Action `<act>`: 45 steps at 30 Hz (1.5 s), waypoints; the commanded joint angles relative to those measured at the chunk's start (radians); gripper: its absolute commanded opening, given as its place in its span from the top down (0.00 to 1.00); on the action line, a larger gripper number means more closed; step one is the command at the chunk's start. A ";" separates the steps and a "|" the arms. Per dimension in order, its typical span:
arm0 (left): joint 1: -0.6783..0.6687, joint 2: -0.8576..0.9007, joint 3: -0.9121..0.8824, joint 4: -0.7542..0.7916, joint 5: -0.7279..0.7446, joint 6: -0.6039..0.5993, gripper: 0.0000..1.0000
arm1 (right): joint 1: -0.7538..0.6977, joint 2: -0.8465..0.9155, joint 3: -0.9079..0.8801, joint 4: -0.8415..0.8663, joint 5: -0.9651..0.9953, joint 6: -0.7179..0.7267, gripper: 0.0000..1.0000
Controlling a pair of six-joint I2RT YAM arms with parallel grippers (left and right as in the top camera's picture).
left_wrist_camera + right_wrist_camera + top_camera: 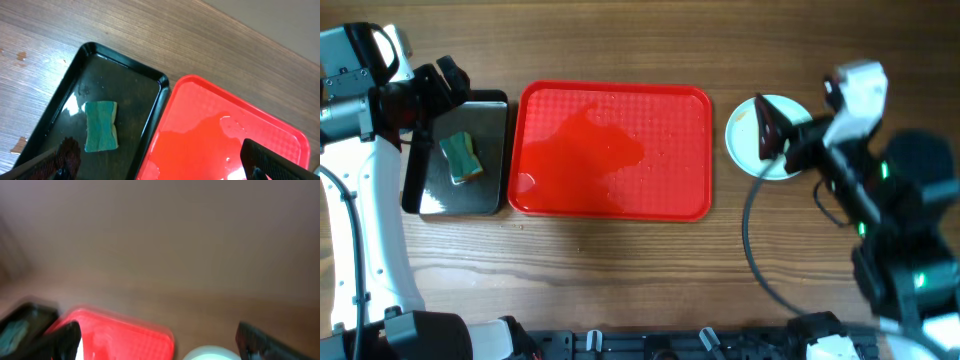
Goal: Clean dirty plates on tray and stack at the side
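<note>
The red tray (610, 150) lies mid-table, wet and holding no plates; it also shows in the left wrist view (210, 145) and the right wrist view (125, 335). A pale round plate (750, 145) sits on the table right of the tray, with a small orange-brown mark near its far left rim; I cannot tell how many plates are stacked there. Its rim shows in the right wrist view (210, 354). My right gripper (772, 128) (157, 332) is open and empty above the plate. My left gripper (448, 85) (160, 162) is open and empty over the black pan.
A black metal pan (485, 195) (125, 95) stands left of the tray, touching its edge, with a green sponge (463, 157) (101, 125) in it. The pan also shows blurred in the right wrist view (20, 322). Bare wooden table lies around.
</note>
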 commanded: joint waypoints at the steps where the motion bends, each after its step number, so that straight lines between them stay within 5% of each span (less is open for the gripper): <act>1: 0.000 0.003 -0.002 0.002 0.011 -0.009 0.00 | -0.071 -0.244 -0.287 0.174 -0.055 -0.017 0.00; 8: 0.000 0.003 -0.002 0.002 0.011 -0.009 0.00 | -0.142 -0.638 -0.699 0.326 -0.061 -0.016 0.00; 16: 0.000 0.003 -0.003 0.002 0.011 -0.009 0.00 | -0.142 -0.807 -0.983 0.528 -0.062 0.011 0.00; 22: 0.000 0.003 -0.002 0.002 0.011 -0.009 0.00 | -0.142 -0.800 -0.991 0.357 -0.050 0.008 0.00; 38: 0.002 0.000 -0.003 0.003 0.008 -0.008 0.00 | -0.142 -0.781 -0.991 0.357 -0.051 0.008 0.00; 45: -0.088 -0.185 -0.006 -0.006 -0.114 0.002 0.00 | -0.142 -0.781 -0.991 0.357 -0.051 0.008 0.01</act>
